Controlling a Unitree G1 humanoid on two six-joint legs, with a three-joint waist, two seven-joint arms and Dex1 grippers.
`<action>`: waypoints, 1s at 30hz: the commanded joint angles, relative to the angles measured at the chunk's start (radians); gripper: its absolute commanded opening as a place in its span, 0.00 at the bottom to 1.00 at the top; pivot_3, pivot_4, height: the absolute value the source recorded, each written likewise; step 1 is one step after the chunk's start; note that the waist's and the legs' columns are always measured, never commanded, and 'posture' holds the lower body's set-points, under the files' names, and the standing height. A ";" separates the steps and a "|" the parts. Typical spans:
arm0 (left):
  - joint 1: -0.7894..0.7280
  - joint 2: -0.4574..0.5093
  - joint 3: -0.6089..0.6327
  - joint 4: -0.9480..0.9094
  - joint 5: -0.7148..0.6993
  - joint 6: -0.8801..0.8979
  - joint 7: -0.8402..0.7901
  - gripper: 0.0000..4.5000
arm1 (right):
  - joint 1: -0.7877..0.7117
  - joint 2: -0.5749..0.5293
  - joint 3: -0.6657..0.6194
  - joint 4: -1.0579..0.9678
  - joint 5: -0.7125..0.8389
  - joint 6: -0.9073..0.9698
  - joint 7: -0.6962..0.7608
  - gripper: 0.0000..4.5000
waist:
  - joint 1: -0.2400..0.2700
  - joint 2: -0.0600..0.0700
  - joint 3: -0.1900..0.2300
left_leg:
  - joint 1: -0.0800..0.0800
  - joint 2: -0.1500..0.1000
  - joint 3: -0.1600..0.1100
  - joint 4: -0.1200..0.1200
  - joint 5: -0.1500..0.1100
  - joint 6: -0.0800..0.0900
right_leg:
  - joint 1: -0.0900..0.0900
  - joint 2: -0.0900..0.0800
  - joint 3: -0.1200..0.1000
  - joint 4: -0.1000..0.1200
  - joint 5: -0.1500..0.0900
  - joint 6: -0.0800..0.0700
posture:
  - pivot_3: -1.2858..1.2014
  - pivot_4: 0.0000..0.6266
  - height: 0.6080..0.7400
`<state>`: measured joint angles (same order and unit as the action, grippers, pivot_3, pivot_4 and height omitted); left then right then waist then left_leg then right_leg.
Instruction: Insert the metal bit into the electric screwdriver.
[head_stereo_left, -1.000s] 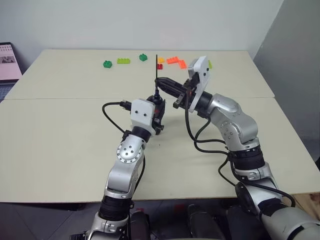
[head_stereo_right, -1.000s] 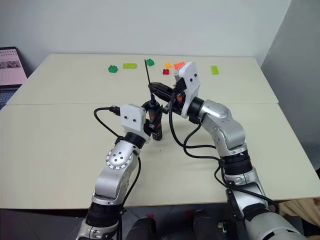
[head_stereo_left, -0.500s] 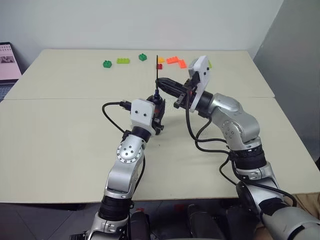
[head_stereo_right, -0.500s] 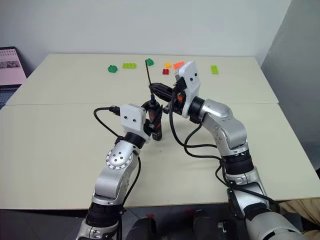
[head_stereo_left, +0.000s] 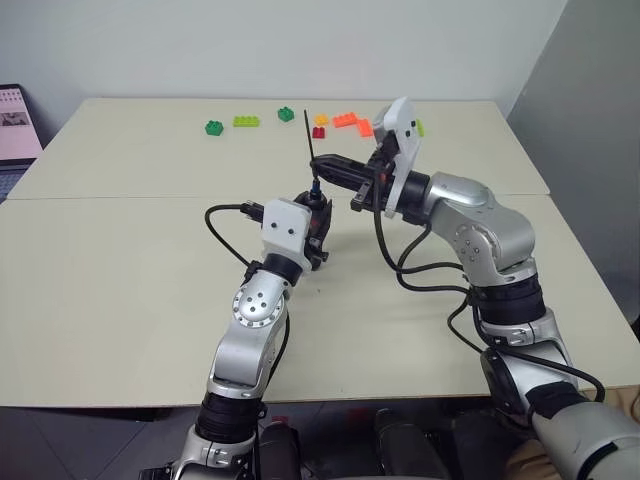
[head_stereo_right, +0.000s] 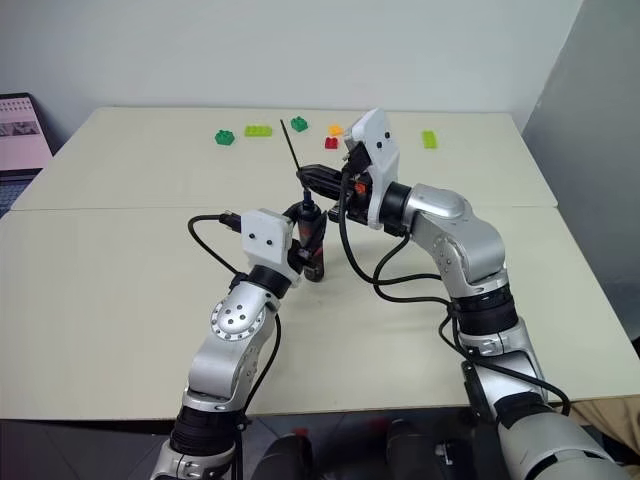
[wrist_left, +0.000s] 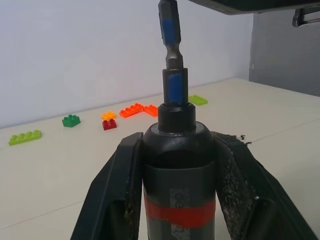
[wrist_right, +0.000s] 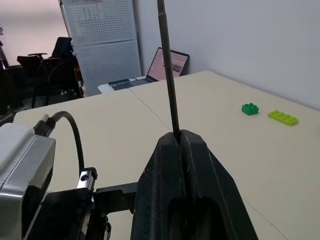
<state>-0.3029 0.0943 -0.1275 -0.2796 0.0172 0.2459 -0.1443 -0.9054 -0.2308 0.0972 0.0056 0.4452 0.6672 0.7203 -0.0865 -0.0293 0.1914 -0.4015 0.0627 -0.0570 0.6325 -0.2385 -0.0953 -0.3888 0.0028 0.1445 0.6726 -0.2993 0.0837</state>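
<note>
My left gripper (wrist_left: 178, 141) is shut on the electric screwdriver (head_stereo_left: 316, 212), a dark pen-shaped tool with a red band (wrist_left: 180, 212), held upright above the middle of the table. The metal bit (head_stereo_left: 312, 150), a thin dark rod, rises from the screwdriver's tip collar (wrist_left: 175, 82) with its top leaning slightly left. My right gripper (head_stereo_left: 319, 161) reaches in from the right, roughly level, and is shut on the bit partway up. In the right wrist view the bit (wrist_right: 168, 70) stands out of the closed fingertips (wrist_right: 192, 142).
Small toy bricks lie along the table's far edge: green (head_stereo_left: 215, 127), lime (head_stereo_left: 247, 122), green (head_stereo_left: 286, 114), red (head_stereo_left: 319, 132) and orange (head_stereo_left: 350, 121). A laptop (head_stereo_left: 15, 130) sits beyond the table's left side. A seam (head_stereo_left: 120, 197) crosses the tabletop.
The bit stood straight up and now leans with its top to the left. My right wrist and elbow have turned and lifted slightly. The left gripper and screwdriver have stayed put.
</note>
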 joint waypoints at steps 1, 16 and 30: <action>0.009 0.006 0.010 -0.029 0.014 -0.012 0.009 0.37 | -0.019 -0.001 -0.010 0.025 0.035 0.039 0.033 0.00 | 0.000 0.000 0.000 | 0.000 0.000 0.000 0.000 0.000 0.000 | 0.000 0.000 0.000 0.000 0.000 0.000 | 0.52 0.24 1.00; 0.020 0.012 0.016 -0.041 0.011 -0.011 0.005 0.37 | -0.046 0.001 -0.028 0.032 0.084 0.082 0.063 0.00 | 0.000 0.000 0.000 | 0.000 0.000 0.000 -0.002 0.000 0.000 | 0.000 0.000 0.000 -0.001 0.000 0.000 | 0.52 0.24 1.00; 0.023 0.022 0.010 -0.043 0.009 -0.011 -0.005 0.37 | -0.129 -0.082 0.046 0.102 0.057 0.088 0.227 0.00 | 0.000 0.000 0.000 | 0.000 0.000 0.000 -0.003 0.000 0.000 | 0.000 0.000 0.000 -0.003 0.000 0.000 | 0.52 0.24 1.00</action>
<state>-0.2803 0.1084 -0.1310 -0.3040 0.0155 0.2362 -0.1563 -1.0147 -0.3093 0.1102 0.1081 0.4903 0.7476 0.8796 -0.0867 -0.0292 0.1915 -0.4015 0.0629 -0.0566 0.6297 -0.2385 -0.0953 -0.3890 0.0028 0.1446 0.6695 -0.2992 0.0836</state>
